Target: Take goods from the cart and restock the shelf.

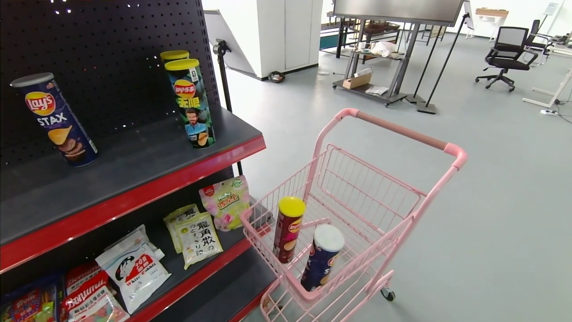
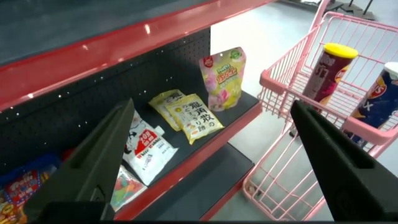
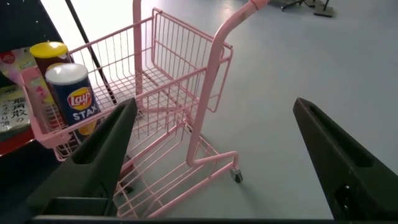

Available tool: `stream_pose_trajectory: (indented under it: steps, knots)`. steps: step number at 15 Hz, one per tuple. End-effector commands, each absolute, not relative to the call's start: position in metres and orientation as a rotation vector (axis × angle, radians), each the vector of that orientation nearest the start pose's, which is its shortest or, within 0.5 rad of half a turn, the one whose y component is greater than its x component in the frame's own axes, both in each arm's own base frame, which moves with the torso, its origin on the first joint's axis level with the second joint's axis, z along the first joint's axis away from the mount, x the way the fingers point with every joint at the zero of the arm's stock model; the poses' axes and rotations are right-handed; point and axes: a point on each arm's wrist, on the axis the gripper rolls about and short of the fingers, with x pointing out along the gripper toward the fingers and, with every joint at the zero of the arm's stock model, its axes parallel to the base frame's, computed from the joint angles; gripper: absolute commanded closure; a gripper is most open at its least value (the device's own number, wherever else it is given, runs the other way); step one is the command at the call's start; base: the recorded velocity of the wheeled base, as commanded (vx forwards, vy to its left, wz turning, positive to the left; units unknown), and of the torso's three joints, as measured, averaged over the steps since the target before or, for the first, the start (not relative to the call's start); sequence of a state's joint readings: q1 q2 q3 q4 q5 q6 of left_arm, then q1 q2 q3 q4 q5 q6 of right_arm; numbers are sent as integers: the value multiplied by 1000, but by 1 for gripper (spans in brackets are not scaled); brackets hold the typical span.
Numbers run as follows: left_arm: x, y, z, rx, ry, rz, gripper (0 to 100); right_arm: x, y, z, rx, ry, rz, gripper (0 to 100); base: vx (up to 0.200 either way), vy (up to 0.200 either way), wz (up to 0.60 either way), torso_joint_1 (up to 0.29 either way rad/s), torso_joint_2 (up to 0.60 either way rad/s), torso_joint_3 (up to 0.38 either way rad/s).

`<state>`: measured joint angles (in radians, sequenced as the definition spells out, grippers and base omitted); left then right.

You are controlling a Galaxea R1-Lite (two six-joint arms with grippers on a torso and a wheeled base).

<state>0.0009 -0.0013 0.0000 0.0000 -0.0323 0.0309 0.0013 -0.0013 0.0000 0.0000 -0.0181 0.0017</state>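
Observation:
A pink cart (image 1: pixel 393 129) stands to the right of the shelf (image 1: pixel 134 188). In its basket stand a red chip can with a yellow lid (image 1: pixel 288 230) and a dark blue chip can with a white lid (image 1: pixel 321 257). The red can (image 2: pixel 328 70) and the blue can (image 2: pixel 380 93) also show in the left wrist view, the blue can (image 3: pixel 74 99) and the red can (image 3: pixel 50 55) in the right wrist view. My left gripper (image 2: pixel 211 165) hangs open beside the lower shelf. My right gripper (image 3: pixel 214 162) is open in front of the cart (image 3: pixel 205 81), empty.
The top shelf holds a blue can (image 1: pixel 56 118) at the left and two yellow-lidded cans (image 1: pixel 190 100) at the right. Snack bags (image 1: pixel 196 232) lie on the lower shelf. A wheeled stand (image 1: pixel 380 49) and an office chair (image 1: pixel 507 56) stand far behind on the open grey floor.

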Motion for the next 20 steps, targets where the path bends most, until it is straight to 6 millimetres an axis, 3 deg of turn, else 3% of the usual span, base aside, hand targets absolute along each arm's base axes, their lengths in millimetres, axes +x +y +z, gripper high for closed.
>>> stream_pose_trajectory:
  steps: [1, 5, 10, 11, 12, 13, 14, 15, 17, 20]
  knots:
    - [-23, -1, 75, 31, 0, -31, 0, -23, 0, 75, 2, 0, -17, 0, 0, 0, 0, -159, 403, 251]
    - [-23, -1, 75, 31, 0, -29, 0, -23, 0, 75, 2, 0, -17, 0, 0, 0, 0, -182, 514, 322]
    - [-23, -1, 75, 29, 0, -29, 0, -21, -1, 76, -13, 34, 2, 0, 0, 0, 0, -41, 118, 76]
    - [-23, -1, 75, 32, 0, -29, 0, -18, 0, 91, -5, 40, 48, 0, 0, 0, 0, 0, 0, 0]
    - [-23, -1, 75, 32, 0, -29, 0, -1, 1, 163, 83, 52, 95, 0, 0, 0, 0, 0, 0, 0]
    - [-23, -1, 75, 32, 0, -29, 0, 16, 2, 206, 188, 48, 99, 0, 0, 0, 0, 0, 0, 0]
    - [-23, -1, 75, 32, 0, -31, 0, 55, 7, 248, 278, 109, 171, 0, 0, 0, 0, 0, 0, 0]
    - [-23, -1, 75, 32, 0, -31, 0, 72, 12, 240, 245, 195, 250, 0, 0, 0, 0, 0, 0, 0]
    - [-23, -1, 75, 32, 0, -31, 0, 135, 31, 215, 221, 379, 397, 0, 0, 0, 0, 0, 0, 0]
    - [-23, -1, 75, 34, -1, -31, 0, 202, 67, 181, 191, 368, 517, 0, 0, 0, 0, 0, 0, 0]
